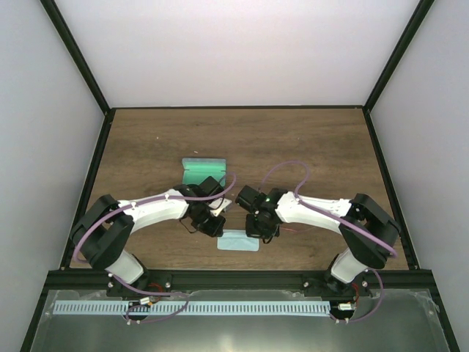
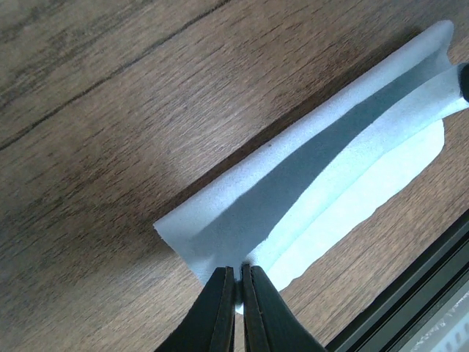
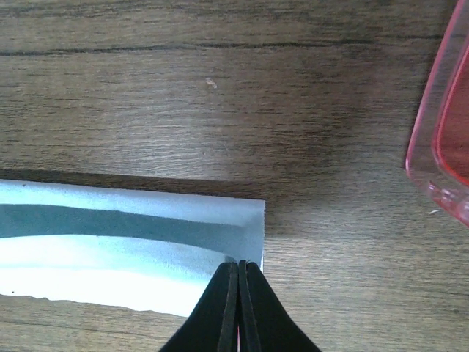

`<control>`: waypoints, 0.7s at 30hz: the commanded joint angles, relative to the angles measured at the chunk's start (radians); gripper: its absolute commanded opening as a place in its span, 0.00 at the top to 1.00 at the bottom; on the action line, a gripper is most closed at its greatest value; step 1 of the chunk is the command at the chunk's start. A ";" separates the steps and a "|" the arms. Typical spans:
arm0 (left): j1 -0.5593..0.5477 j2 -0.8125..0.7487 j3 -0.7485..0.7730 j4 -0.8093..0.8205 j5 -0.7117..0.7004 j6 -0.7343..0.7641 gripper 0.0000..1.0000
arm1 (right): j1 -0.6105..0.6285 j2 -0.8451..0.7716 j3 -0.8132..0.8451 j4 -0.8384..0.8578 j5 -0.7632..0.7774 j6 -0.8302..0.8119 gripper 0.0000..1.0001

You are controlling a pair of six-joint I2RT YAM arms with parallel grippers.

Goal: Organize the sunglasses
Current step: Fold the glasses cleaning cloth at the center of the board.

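Note:
A light blue cloth (image 1: pixel 238 243) lies partly folded on the wood table near the front edge. My left gripper (image 1: pixel 220 233) is shut on the cloth's left end, which shows in the left wrist view (image 2: pixel 330 169) with my left gripper (image 2: pixel 235 270) pinching it. My right gripper (image 1: pixel 257 236) is shut on the right end of the cloth (image 3: pixel 110 242), as the right wrist view shows (image 3: pixel 239 262). The red translucent sunglasses (image 3: pixel 440 139) lie just right of that gripper, cut off by the frame edge. In the top view they are hidden under the right arm.
A teal glasses case (image 1: pixel 203 171) lies open behind the left gripper, mid-table. The black frame rail (image 1: pixel 234 277) runs along the front edge close to the cloth. Side walls bound the table on the left and right.

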 commanded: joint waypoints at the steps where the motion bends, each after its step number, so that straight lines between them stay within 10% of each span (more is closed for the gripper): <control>1: -0.005 -0.006 -0.014 -0.003 0.021 -0.005 0.96 | 0.013 -0.017 0.000 0.005 -0.001 0.018 0.99; 21: -0.005 0.032 -0.032 0.008 0.014 0.006 0.95 | 0.016 -0.010 0.002 0.006 -0.008 0.015 0.92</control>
